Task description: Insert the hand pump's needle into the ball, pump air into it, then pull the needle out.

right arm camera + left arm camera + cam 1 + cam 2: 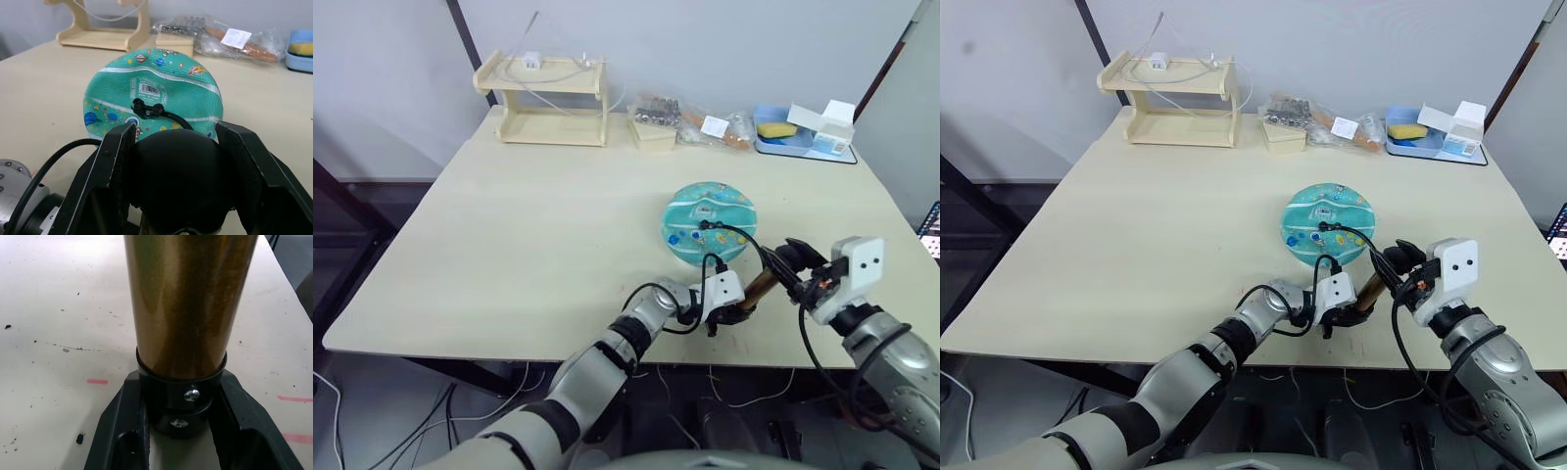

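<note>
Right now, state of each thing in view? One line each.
ball: flattened, lying on the table, hose fitting at its valve.
needle: not visible itself; its black fitting sits against the ball by the white label.
pump: tilted, handle end up, near the table's front edge, held at both ends.
hose: slack, looping from the pump to the ball.
left gripper: shut on the pump's base cap.
right gripper: shut on the pump's black handle.
</note>
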Tool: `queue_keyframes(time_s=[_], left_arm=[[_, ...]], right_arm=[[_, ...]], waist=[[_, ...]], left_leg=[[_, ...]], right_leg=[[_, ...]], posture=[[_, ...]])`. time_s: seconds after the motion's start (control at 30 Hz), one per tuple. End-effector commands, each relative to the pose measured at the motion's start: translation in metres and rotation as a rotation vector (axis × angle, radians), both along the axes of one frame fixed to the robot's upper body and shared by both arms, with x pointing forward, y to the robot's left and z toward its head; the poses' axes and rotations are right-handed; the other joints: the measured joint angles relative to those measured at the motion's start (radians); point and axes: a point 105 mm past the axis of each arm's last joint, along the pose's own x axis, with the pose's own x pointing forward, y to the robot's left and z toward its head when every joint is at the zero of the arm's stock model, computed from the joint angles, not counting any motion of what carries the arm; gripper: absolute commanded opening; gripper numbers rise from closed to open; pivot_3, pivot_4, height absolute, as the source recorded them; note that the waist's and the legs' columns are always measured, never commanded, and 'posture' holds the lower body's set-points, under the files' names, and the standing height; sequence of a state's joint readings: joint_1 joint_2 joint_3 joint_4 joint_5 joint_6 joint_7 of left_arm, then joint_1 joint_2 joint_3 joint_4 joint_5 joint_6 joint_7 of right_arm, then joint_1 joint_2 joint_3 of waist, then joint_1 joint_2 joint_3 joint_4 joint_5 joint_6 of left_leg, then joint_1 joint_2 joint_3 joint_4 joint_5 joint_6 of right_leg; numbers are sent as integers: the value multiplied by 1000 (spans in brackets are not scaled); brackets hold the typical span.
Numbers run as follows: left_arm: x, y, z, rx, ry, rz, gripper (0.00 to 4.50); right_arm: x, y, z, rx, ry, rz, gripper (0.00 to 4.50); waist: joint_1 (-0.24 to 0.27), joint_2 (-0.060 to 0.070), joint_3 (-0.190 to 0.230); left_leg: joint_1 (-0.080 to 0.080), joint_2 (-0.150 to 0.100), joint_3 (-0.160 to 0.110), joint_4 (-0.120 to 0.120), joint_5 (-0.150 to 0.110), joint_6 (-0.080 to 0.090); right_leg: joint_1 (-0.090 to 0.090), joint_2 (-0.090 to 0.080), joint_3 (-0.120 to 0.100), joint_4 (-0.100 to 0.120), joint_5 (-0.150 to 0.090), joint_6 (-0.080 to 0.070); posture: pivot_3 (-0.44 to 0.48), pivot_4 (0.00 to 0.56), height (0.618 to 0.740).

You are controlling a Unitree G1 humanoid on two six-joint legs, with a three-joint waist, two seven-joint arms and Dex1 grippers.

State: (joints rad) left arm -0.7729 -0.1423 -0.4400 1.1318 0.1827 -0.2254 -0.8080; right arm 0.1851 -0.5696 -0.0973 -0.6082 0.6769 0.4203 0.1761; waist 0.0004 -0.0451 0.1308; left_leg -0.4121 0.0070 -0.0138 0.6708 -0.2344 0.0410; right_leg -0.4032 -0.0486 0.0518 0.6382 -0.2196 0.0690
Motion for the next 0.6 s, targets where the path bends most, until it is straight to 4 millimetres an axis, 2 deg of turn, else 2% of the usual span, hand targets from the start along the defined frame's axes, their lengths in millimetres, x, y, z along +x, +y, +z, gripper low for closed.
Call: queue_keyframes(time_s=[0.03,0.2,0.37,0.5,0.6], left_arm=[[-18,-16,-7,-10,52,-36,1091],[-18,-13,-10,-6,59,-34,1091],[-21,-11,-15,1,69,-34,1091],[-29,-19,-14,-17,77,-63,1091],[-38,-32,-9,-38,76,-109,1091]], right_arm=[[-3,-24,-34,-68,141,-86,2076],[0,-26,50,-85,-113,-87,2076],[-4,-23,116,-116,-261,-61,2076],[-14,-22,153,-192,-304,-26,2076],[-19,-24,163,-244,-284,-15,2076]], waist=[[0,0,0],[0,8,5],[1,22,16],[9,25,20],[13,25,20]], left_leg=[[0,0,0,0,0,0],[-1,0,1,0,0,0],[-5,-1,3,0,0,0],[-6,-2,3,-2,0,0],[-11,-3,4,-2,0,0]], right_leg=[[0,0,0,0,0,0],[-1,-1,0,0,-1,1],[-4,-1,2,0,0,0],[-6,-1,2,0,0,0],[-9,0,1,-1,1,-1]], posture=[[0,150,740],[0,150,740],[0,150,740],[0,150,740],[0,150,740]])
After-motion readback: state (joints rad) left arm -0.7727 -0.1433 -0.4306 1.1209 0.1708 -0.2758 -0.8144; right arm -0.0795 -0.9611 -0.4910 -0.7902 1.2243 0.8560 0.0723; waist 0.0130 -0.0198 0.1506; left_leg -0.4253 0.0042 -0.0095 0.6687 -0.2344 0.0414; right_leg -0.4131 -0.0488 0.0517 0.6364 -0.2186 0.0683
